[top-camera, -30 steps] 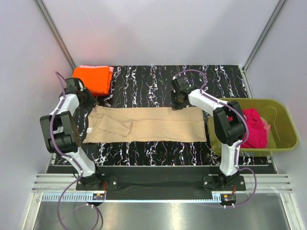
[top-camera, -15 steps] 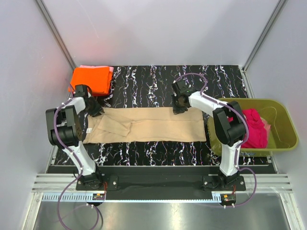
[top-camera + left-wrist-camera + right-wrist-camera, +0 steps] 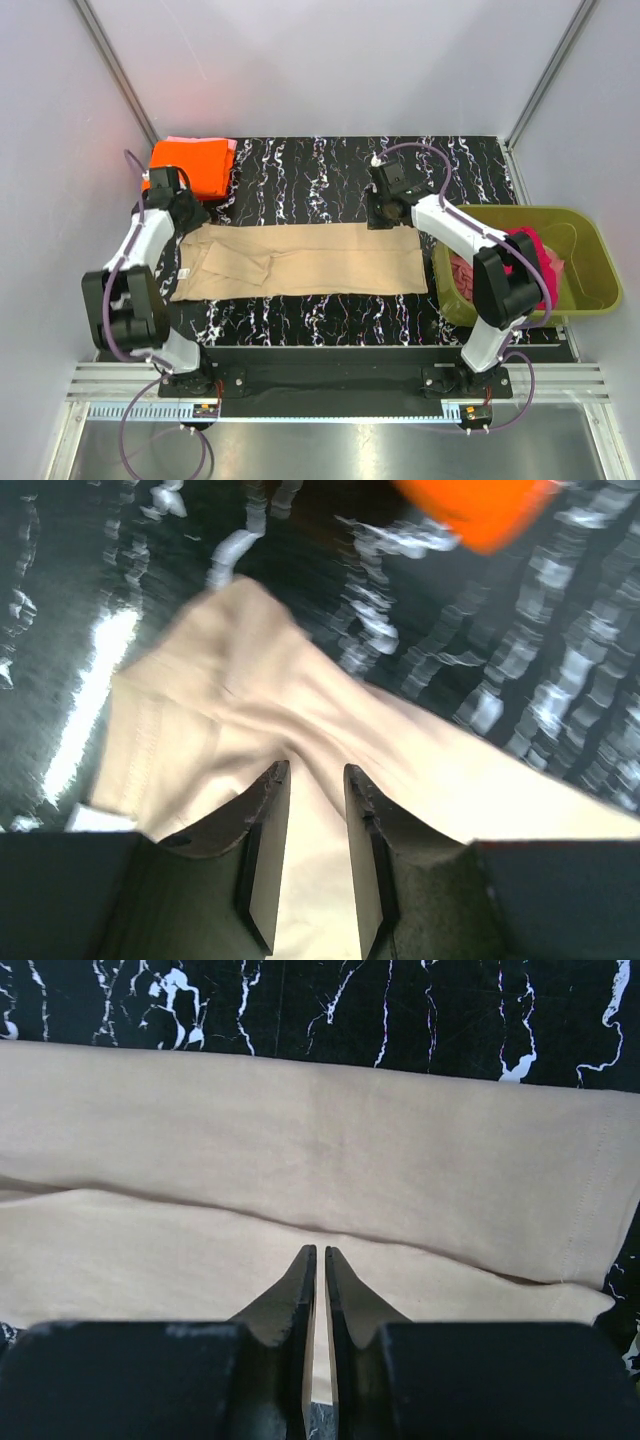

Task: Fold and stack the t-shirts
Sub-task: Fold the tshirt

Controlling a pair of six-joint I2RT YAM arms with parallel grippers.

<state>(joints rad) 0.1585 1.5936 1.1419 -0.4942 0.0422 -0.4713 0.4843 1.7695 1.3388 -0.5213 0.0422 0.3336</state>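
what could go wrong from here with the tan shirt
1. The left gripper is part open and may pinch only a narrow ridge near the corner of the tan t-shirt. It could slip out during a lift and leave a crooked fold.
2. The right gripper is nearly closed at a crease, so it may catch just the top layer.
3. The folded orange t-shirt lies close to the left arm, and a swing could knock it.

So the tan t-shirt (image 3: 300, 260) is folded into a long flat strip running left to right across the middle. The orange t-shirt (image 3: 192, 165) sits folded at the far left, on top of the pink t-shirt (image 3: 233, 150). The magenta t-shirt (image 3: 540, 275) is crumpled in the green tub (image 3: 585, 215) on the right.
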